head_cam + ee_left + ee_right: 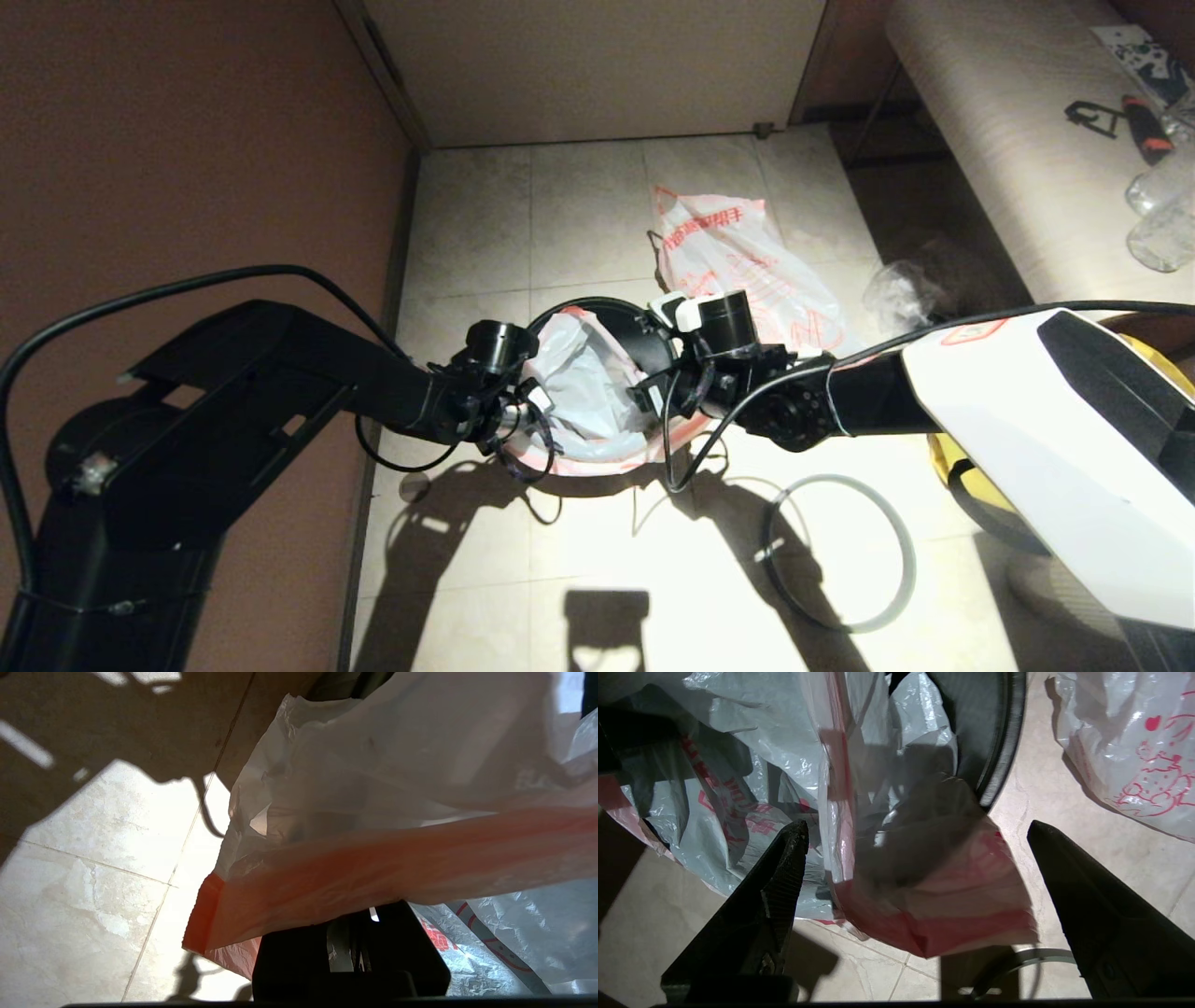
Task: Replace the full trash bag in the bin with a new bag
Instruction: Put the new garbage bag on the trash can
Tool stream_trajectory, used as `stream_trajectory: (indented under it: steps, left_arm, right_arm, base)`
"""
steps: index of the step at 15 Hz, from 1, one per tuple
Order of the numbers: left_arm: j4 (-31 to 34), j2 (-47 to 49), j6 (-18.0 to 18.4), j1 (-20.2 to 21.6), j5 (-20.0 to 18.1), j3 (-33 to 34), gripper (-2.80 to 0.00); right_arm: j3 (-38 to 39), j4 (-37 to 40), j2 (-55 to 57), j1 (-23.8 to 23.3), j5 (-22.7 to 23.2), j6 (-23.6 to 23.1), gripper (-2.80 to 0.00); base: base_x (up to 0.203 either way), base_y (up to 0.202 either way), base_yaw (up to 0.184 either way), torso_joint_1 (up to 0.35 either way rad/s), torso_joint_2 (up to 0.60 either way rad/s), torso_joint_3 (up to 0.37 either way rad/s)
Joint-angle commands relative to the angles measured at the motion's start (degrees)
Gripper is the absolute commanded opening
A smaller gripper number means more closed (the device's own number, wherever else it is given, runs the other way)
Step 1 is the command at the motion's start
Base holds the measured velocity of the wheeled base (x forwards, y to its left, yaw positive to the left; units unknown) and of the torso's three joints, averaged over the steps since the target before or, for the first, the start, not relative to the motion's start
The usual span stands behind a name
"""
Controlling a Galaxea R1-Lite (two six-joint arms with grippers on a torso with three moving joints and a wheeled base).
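New bag [583, 383] sits in bin [644, 336], edges draped over only part of rim. L gripper [355, 947] pressed together, pinching bag's red-orange edge at bin's near-left side. R gripper [915, 833] spread wide over bag's edge at bin's right side, not touching. Full trash bag [747, 271] lies on floor [579, 215] just behind bin. Grey hoop [840, 551] on floor, near-right, apart from bin.
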Motion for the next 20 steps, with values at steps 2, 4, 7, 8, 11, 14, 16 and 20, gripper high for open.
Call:
stream_trajectory:
  steps: [2,4,7,8,11,14,16,20]
  left_arm:
    - [0.0,0.3,-0.3,0.0,0.0,0.1,-2.80]
    - [0.0,0.5,-0.3,0.1,0.0,0.1,-2.80]
    - [0.0,0.7,-0.3,0.1,0.0,0.1,-2.80]
    - [0.0,0.9,-0.2,0.0,0.0,0.1,-2.80]
    - [-0.1,1.5,-0.2,-0.4,0.0,0.1,-2.80]
    - [-0.1,2.4,0.0,-0.5,0.1,0.0,-2.80]
    - [-0.2,2.4,0.0,-0.5,0.1,0.0,-2.80]
    - [-0.2,2.5,0.0,-0.6,0.1,0.2,-2.80]
  right_arm:
    - [-3.7,0.6,3.2,-0.1,0.5,-0.9,0.00]
    - [-8.2,3.1,5.0,-0.3,1.1,-1.5,-2.80]
    - [-11.8,5.3,7.4,-1.0,2.1,-3.1,-2.80]
    - [-11.8,5.0,7.5,-1.8,2.2,-3.2,-2.80]
    - [-11.9,-1.2,8.0,-3.3,1.7,-3.2,-2.80]
    - [-11.9,-3.9,7.8,-5.3,1.4,-3.2,-2.80]
    - [-11.9,-6.1,8.1,-6.5,1.5,-3.3,-2.80]
    - [-12.3,-9.0,11.2,-9.0,3.0,-4.5,-2.80]
  base:
    - [0.000,0.000,0.000,0.000,0.00,0.000]
    - [0.000,0.000,0.000,0.000,0.00,0.000]
    - [0.000,0.000,0.000,0.000,0.00,0.000]
    - [0.000,0.000,0.000,0.000,0.00,0.000]
    - [0.000,0.000,0.000,0.000,0.00,0.000]
    - [0.000,0.000,0.000,0.000,0.00,0.000]
    - [0.000,0.000,0.000,0.000,0.00,0.000]
    - [0.000,0.000,0.000,0.000,0.00,0.000]
